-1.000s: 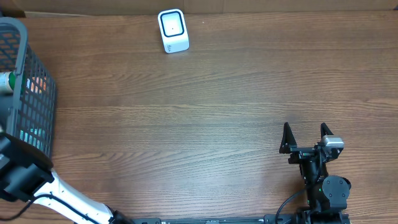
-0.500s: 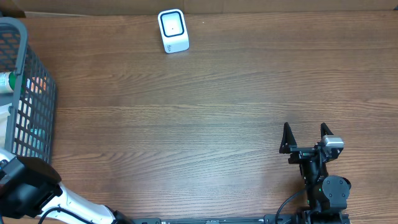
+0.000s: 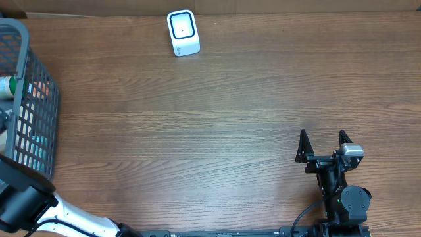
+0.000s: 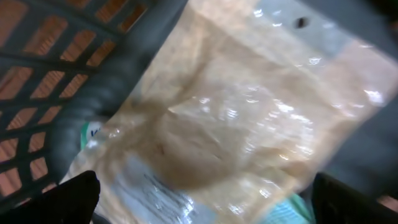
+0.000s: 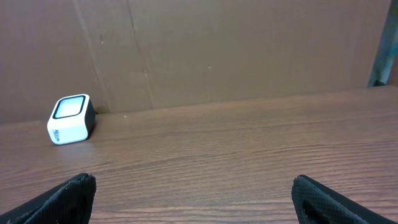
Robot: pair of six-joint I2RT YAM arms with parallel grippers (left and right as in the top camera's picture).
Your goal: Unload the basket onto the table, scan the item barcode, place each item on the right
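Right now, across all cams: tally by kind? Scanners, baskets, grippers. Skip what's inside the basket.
Scanner: 1
Basket: 1
Grippers: 2, left gripper and right gripper, both open
Total: 4

Wooden desk (image 3: pixel 230 118) with brown grain running sideways. Resting on it, a small white scanner (image 3: pixel 183 32) near the far edge and a grey plastic basket (image 3: pixel 45 108) at the left end.
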